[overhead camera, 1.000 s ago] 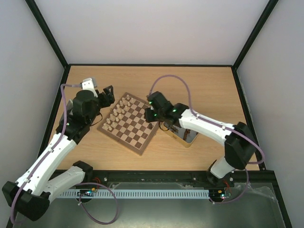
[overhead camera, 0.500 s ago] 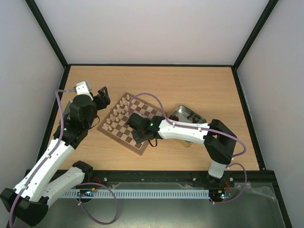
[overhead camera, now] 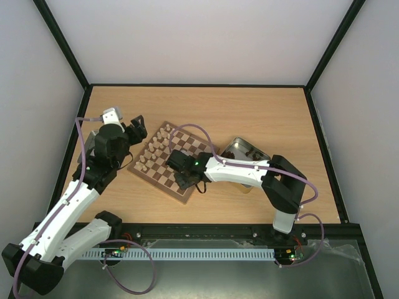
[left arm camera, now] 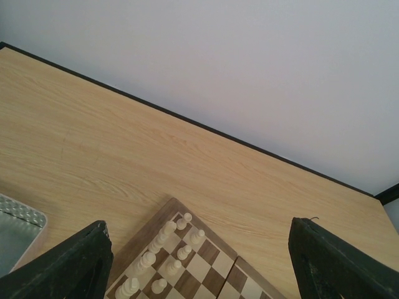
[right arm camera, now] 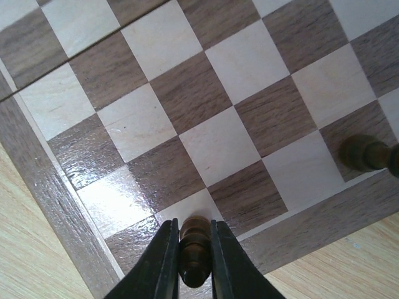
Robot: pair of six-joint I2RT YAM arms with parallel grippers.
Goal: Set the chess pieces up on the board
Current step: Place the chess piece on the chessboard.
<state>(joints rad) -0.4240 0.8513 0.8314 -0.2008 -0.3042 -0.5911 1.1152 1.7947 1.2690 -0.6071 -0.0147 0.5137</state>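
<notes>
The chessboard [overhead camera: 163,163] lies tilted at table centre-left, with several pale cream pieces [overhead camera: 153,146] along its far-left side. My right gripper [overhead camera: 185,182] is over the board's near edge, shut on a dark brown piece [right arm camera: 194,254] that stands on a pale square in the outer row. Another dark piece [right arm camera: 361,152] stands at the right edge of the right wrist view. My left gripper [overhead camera: 138,124] hovers open and empty beyond the board's left corner; its wrist view shows the cream pieces [left arm camera: 163,261] below and between its fingers.
A shiny metal tin [overhead camera: 245,152] holding dark pieces lies right of the board, partly under my right arm. A grey tray corner [left arm camera: 15,227] shows in the left wrist view. Black frame rails border the table.
My right gripper swung from the tin to the board's near edge, carrying the dark piece, then lowered it. The left gripper shifted slightly.
</notes>
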